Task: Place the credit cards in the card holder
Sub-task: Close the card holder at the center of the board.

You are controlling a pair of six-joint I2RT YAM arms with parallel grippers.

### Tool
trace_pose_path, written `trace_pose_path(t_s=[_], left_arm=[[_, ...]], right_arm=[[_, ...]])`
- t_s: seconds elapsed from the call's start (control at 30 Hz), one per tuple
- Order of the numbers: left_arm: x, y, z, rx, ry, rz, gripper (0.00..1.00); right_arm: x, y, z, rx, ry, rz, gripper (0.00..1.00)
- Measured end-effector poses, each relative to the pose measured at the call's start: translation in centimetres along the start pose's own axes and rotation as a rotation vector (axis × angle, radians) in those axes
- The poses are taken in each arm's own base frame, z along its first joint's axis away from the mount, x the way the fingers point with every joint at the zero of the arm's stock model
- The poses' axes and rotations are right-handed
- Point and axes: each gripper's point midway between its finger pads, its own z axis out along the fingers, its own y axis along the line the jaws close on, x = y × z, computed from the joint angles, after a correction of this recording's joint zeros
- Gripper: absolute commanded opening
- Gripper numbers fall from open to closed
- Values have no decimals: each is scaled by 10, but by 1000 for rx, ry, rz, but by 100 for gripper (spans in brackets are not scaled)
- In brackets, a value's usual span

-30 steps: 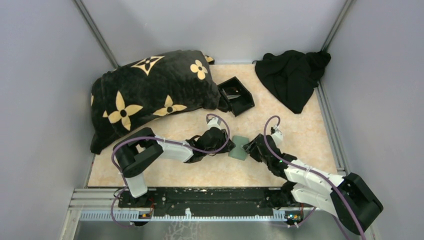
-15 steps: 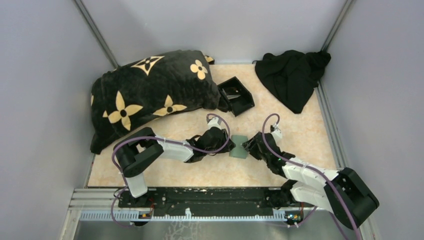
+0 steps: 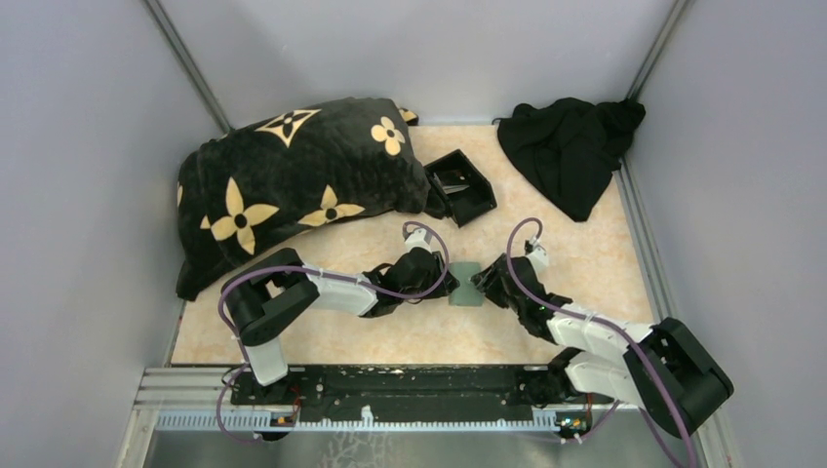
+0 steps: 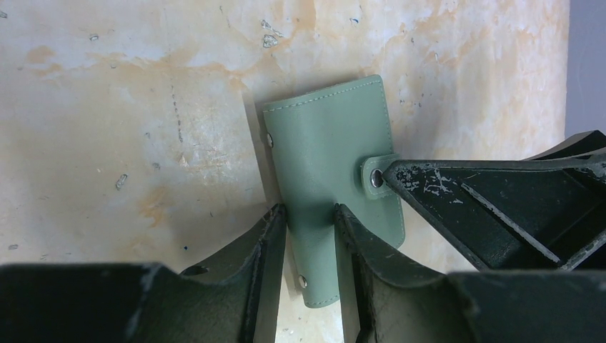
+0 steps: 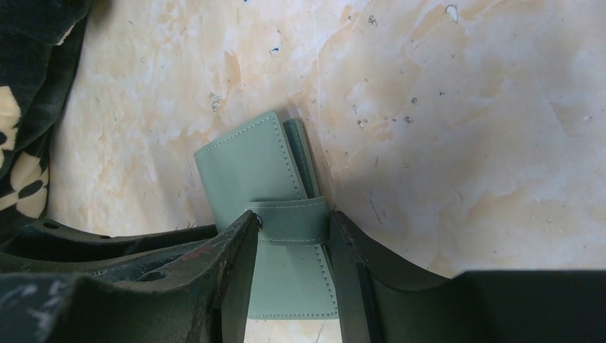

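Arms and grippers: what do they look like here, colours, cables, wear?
The left arm and right arm are alike: black joint housings, white link shells, a purple cable looping along each. The left gripper and right gripper have black wedge-shaped fingers, scuffed with pale scratches.

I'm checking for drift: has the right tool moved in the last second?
Yes, slightly: the right tool has crept farther up the view, toward the black box.
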Motion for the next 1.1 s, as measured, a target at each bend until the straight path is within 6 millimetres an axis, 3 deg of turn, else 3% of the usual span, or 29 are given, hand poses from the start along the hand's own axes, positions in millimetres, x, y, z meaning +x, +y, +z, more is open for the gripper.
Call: trace_pose_path(t_s=[1.1], left_arm=[[0,0,0,-2,1,-7,39]], right_arm=[[-2,3,7,29,18,-74,43]])
